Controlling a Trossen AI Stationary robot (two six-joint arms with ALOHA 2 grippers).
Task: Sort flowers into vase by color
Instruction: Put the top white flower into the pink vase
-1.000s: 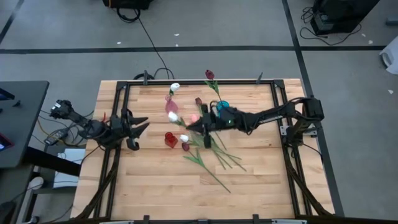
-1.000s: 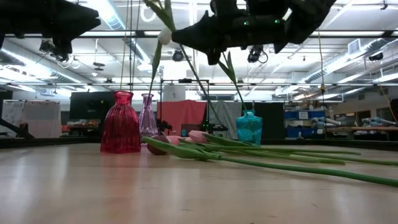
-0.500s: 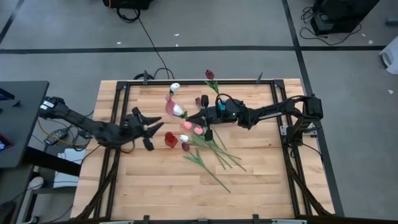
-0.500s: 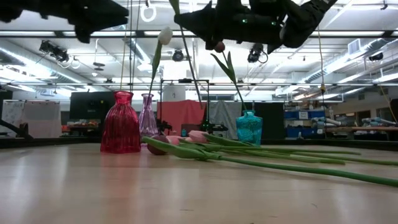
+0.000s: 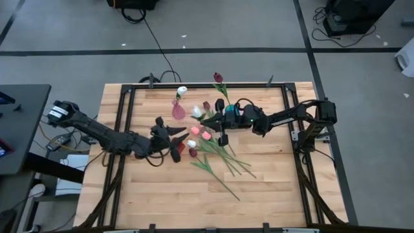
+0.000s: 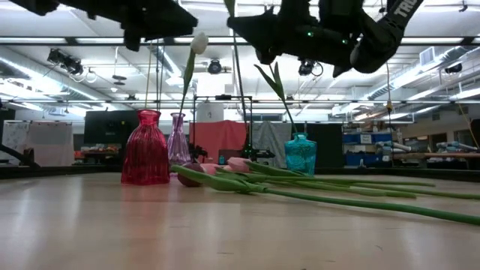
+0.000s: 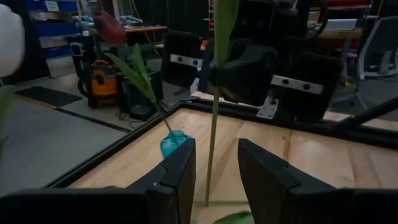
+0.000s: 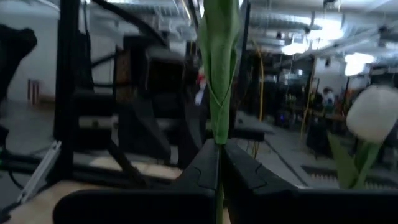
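right hand (image 8: 219, 163): pinched on one flower stem (image 8: 219, 74) | left hand (image 7: 214, 171): half-open, empty | vases: three (red, purple, teal)

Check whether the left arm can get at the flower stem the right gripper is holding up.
Probably yes: the left gripper is open with the stem hanging just beyond its fingers, nothing between them. The right gripper pinches it above.

an open lab hall: strip lights (image 6: 420, 105), taped floor (image 5: 213, 39), framed workbench (image 5: 162, 200).
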